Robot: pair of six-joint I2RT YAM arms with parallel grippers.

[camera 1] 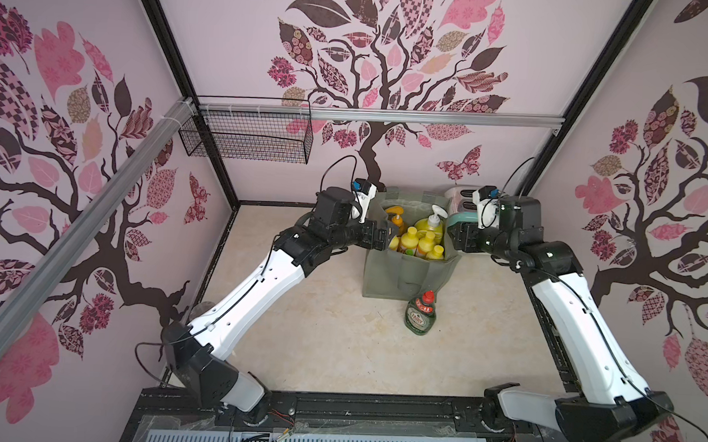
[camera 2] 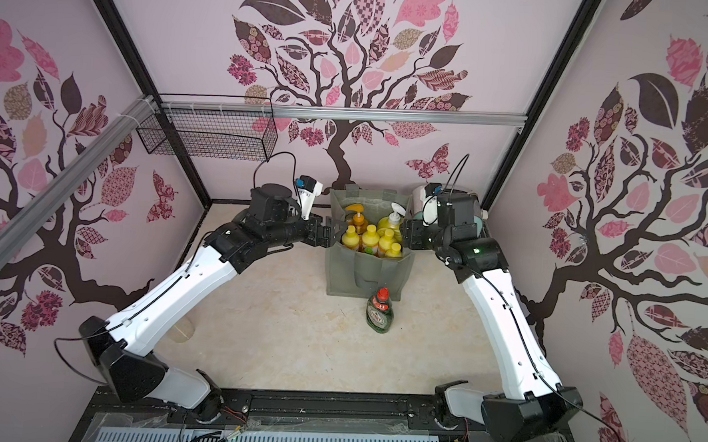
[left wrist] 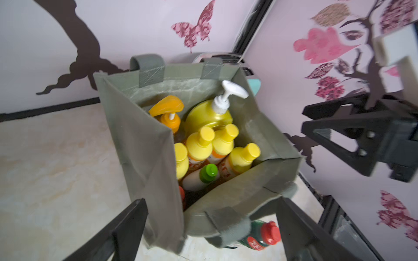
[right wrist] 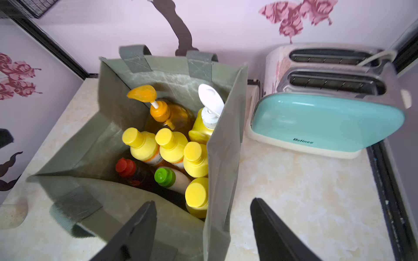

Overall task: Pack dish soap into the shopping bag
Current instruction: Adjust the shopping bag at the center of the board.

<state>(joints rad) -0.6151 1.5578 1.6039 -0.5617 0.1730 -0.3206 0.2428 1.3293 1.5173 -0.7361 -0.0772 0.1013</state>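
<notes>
Seen in both top views: one bag [camera 1: 399, 278] is parked at the table's [camera 1: 316, 345] 12 o'clock end. One green Fairy [camera 1: 421, 317] is found standing outside, just beside the bag at its 6. The left gripper [camera 1: 386, 233] is held at the bag's 9 o'clock rim, the right gripper [camera 1: 453, 232] at 3. Beige marbled top, pink tree-print walls [camera 1: 249, 38] all round. One toaster [camera 1: 459, 198] is tucked at the bag's 2, half blocked by the right arm [camera 1: 550, 257]. One wire basket [camera 1: 244, 141] is hung on the wall around 10.

Left wrist: jaws are spread wide, the bag's near corner between them, nothing pinched. Four yellow caps [left wrist: 200, 144], one orange pump [left wrist: 167, 108], one white pump [left wrist: 210, 115] and one green cap [left wrist: 209, 172] can be counted inside.

Right wrist: one red cap [right wrist: 125, 167] is also spotted, so eight are in. Jaws are spread here too, the bag's side wall between them, nothing gripped.
</notes>
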